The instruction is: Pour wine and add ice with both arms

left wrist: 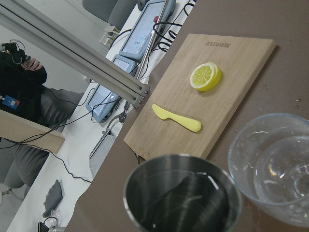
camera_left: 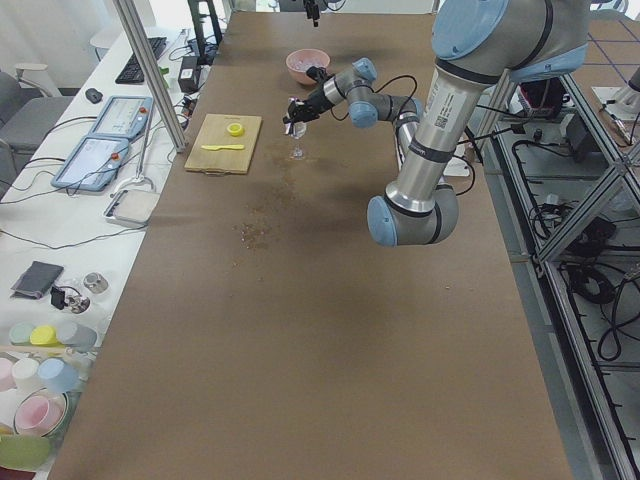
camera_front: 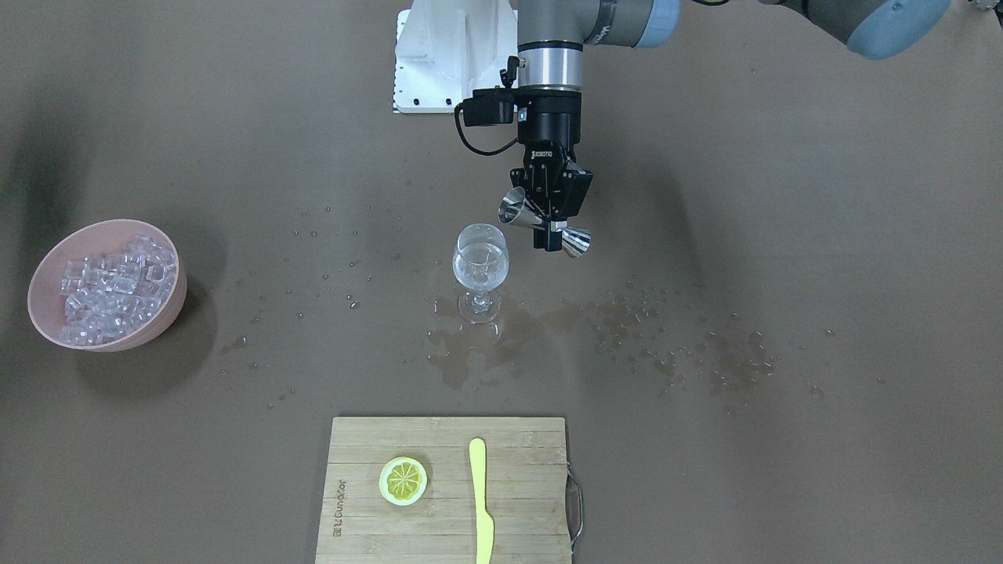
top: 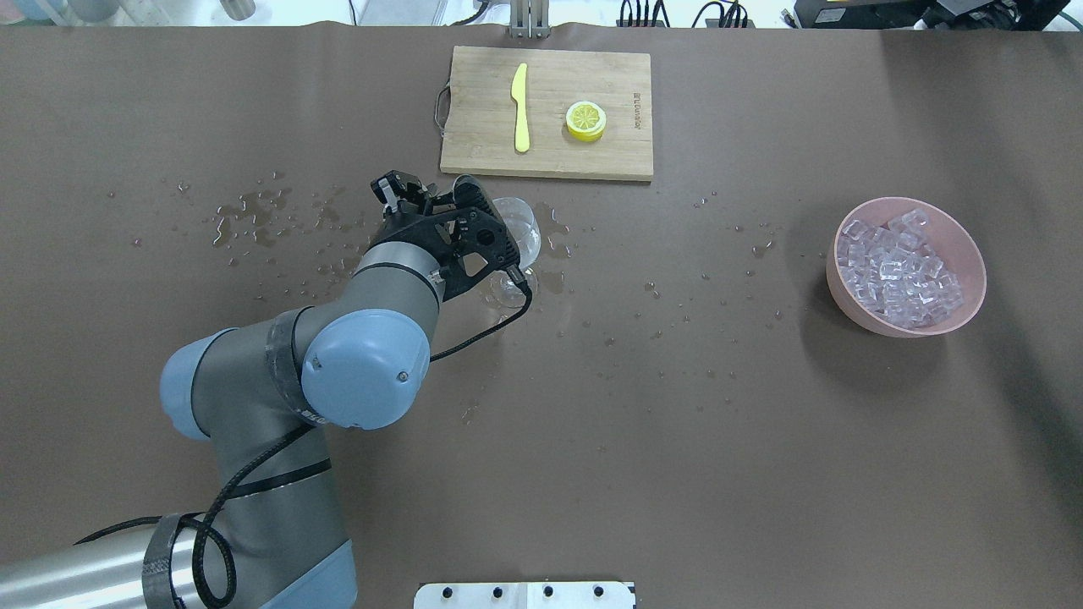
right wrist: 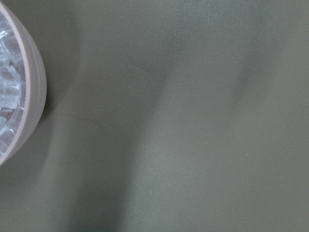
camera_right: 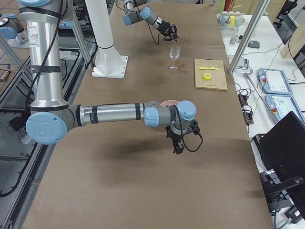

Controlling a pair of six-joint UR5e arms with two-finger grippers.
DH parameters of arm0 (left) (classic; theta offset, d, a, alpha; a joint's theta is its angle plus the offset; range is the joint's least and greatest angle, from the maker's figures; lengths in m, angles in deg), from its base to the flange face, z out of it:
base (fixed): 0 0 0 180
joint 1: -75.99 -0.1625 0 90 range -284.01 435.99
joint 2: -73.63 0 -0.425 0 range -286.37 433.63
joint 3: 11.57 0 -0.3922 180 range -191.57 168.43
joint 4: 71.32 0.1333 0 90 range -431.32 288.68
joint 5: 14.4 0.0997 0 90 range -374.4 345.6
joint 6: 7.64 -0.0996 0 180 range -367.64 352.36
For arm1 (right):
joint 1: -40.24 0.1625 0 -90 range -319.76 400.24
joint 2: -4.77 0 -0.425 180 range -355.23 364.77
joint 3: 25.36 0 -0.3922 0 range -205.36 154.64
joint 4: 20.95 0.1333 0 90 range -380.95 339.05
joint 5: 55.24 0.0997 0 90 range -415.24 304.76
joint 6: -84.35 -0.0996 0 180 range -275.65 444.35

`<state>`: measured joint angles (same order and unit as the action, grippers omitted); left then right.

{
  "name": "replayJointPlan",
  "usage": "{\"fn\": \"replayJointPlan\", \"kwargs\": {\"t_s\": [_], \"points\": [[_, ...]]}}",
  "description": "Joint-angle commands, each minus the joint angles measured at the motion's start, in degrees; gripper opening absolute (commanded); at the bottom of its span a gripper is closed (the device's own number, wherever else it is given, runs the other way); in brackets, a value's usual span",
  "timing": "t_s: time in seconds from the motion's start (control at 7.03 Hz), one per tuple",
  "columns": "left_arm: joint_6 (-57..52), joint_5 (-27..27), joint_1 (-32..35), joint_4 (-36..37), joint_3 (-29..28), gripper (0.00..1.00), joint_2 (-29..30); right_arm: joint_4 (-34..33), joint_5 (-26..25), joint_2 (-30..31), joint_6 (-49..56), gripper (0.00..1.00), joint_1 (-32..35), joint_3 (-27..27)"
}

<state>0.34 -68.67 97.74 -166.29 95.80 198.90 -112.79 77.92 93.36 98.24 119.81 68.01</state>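
A stemmed glass stands mid-table and holds the clear wine. My left gripper hangs just beside and above its rim, shut on a steel jigger that is tilted almost on its side. In the left wrist view one jigger cup sits next to the glass. The ice fills a pink bowl far off on my right. My right gripper hovers beside that bowl; I cannot tell whether it is open or shut.
A wooden cutting board at the operators' edge carries a lemon slice and a yellow knife. Spilled droplets and wet patches spread around the glass. The white pedestal stands behind the left arm.
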Motion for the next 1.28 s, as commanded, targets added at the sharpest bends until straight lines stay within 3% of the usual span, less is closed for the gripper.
{"fn": "replayJointPlan", "kwargs": {"t_s": [0.0, 0.28, 0.85, 1.0, 1.14], "points": [[-5.7, 0.1, -0.2, 3.6, -0.2, 0.0, 1.5, 0.0, 0.0, 0.0, 0.0, 1.0, 0.0, -0.1], [-7.1, 0.2, -0.2, 7.8, -0.8, 0.0, 3.1, 0.0, 0.0, 0.0, 0.0, 1.0, -0.1, -0.2], [-16.1, 1.4, -0.2, 9.2, -3.1, 0.0, 5.8, 0.0, 0.4, 0.0, 0.0, 1.0, -0.3, -0.3], [-18.5, 1.4, -0.2, 14.4, -3.2, 0.0, 8.5, 0.0, 0.4, 0.0, 0.0, 1.0, -0.5, -0.3], [-18.6, 2.0, -0.2, 15.0, -3.3, 0.0, 8.4, 0.0, 0.4, -0.1, 0.0, 1.0, -0.6, -0.3]]}}
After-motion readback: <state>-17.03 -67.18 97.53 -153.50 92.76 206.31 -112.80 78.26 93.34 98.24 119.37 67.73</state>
